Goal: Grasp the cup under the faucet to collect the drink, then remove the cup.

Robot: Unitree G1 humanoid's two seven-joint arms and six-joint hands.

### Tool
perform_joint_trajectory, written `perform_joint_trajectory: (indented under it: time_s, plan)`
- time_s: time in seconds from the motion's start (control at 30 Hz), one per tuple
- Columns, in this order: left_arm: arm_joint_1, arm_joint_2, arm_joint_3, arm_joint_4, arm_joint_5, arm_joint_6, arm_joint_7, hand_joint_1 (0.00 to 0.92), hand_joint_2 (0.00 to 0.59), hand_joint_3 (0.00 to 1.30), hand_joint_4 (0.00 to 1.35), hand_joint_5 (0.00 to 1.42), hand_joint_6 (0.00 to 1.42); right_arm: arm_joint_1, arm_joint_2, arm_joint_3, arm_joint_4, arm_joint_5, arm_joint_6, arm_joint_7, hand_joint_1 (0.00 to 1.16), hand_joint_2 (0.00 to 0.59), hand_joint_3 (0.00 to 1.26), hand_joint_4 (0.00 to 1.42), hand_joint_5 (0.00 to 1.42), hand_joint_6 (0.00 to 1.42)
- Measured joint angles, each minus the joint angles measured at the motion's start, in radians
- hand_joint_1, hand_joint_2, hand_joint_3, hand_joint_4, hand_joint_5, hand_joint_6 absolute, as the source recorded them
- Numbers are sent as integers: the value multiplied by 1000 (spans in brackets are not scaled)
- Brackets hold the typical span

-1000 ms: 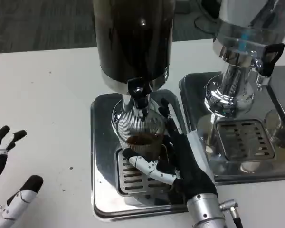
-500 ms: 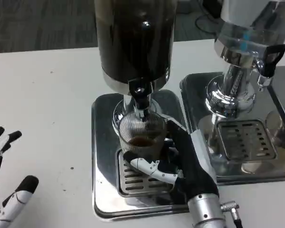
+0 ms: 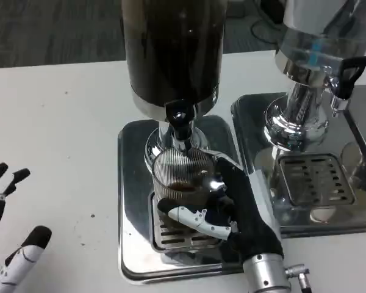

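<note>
The ribbed clear glass cup [image 3: 182, 174] stands on the slotted metal drip grille [image 3: 171, 229] directly beneath the black-handled faucet [image 3: 179, 119]. A small amount of dark drink lies in its bottom; the cup's base and right side are hidden behind the right hand [image 3: 222, 204]. Whether liquid is running from the faucet cannot be made out.

The faucet projects from the tall dark cylindrical drink dispenser [image 3: 172, 52], whose top is cut off by the frame edge. The dispenser stands on a square polished steel tray [image 3: 131, 201] on the white desk [image 3: 61, 134].

Just to the right, a second polished steel tray [image 3: 256, 113] carries a chrome-based dispenser with a clear body [image 3: 305, 61] and its own slotted grille [image 3: 315, 178] — its upper part and right side are cut off.

The right hand wraps the cup from the right: its thumb crosses the front low down and its fingers curve round the far side, gripping it. The silver forearm [image 3: 265, 274] rises from the bottom edge.

The left hand [image 3: 9, 244] lies at the lower left edge, partly cut off, fingers spread and holding nothing.
</note>
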Motion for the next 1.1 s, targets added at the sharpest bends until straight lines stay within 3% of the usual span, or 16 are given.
perform_joint_trajectory:
  time_s: [0.33, 0.5, 0.73, 1.1]
  plan:
    - [-15, -4, -26, 9, 0, 1, -17, 0, 200, 156, 0, 144, 30, 34, 0, -5, 7, -45, -38, -83, 919, 180, 540, 568, 719, 1131]
    - [-24, -4, -40, 16, 0, 1, -27, 0, 200, 153, 0, 144, 36, 61, -4, -1, -16, -121, -41, -149, 923, 172, 558, 586, 742, 1160]
    - [-49, -2, -47, 40, 0, 5, -46, 0, 198, 141, 0, 137, 29, 91, -3, -9, -31, -119, -54, -158, 927, 170, 573, 585, 753, 1183]
    - [-53, 33, -85, 26, 52, 47, -55, 0, 194, 106, 0, 100, 12, 194, -28, -24, -172, -143, -62, -147, 927, 170, 587, 602, 768, 1196]
